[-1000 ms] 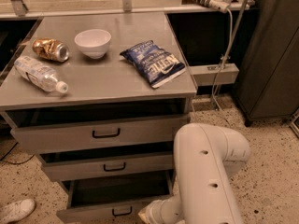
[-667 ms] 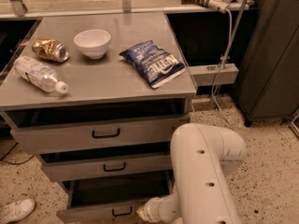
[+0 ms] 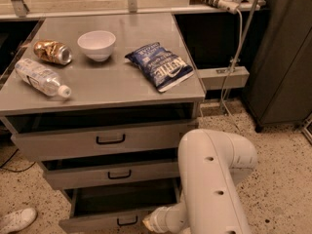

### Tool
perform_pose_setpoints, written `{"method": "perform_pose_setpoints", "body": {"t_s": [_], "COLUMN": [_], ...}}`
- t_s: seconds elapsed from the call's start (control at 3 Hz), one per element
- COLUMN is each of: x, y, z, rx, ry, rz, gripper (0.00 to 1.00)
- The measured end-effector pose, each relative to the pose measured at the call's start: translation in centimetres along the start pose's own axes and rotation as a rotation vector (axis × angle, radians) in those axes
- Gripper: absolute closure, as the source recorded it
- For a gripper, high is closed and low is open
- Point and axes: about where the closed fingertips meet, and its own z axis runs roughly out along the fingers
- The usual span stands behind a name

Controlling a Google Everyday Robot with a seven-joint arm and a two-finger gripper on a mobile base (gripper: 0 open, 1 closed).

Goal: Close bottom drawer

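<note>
The bottom drawer [image 3: 122,206] is the lowest of three grey cabinet drawers and stands pulled out, its dark tray showing. Its low flat front carries a small black bar handle [image 3: 126,222] near the bottom edge of the view. My white arm [image 3: 214,179] comes down at the lower right. My gripper [image 3: 148,223] is at the end of the wrist, right against the right part of the drawer's front, just right of the handle. Most of the gripper is cut off by the frame edge.
The middle drawer [image 3: 119,173] and the top drawer [image 3: 109,139] are each slightly out. On the cabinet top lie a white bowl [image 3: 96,44], a blue chip bag [image 3: 161,65], a crushed can [image 3: 52,51] and a plastic bottle [image 3: 41,77]. A white shoe [image 3: 17,219] lies on the floor at the left.
My arm has shifted slightly to the left. The bottom drawer's front sits about where it was.
</note>
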Motion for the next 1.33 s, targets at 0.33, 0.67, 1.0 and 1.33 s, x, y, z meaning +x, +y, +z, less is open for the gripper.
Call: {"method": "perform_pose_setpoints", "body": {"t_s": [0.33,0.67,1.0,1.33], "x": [0.00,0.00,0.00,0.00], "y": [0.00,0.00,0.01,0.01], "z": [0.00,0.00,0.01,0.01], "rx": [0.000,0.000,0.000,0.000], "ry": [0.000,0.000,0.000,0.000], "rz": [0.000,0.000,0.000,0.000], "gripper": [0.35,0.11,0.00,0.00]}}
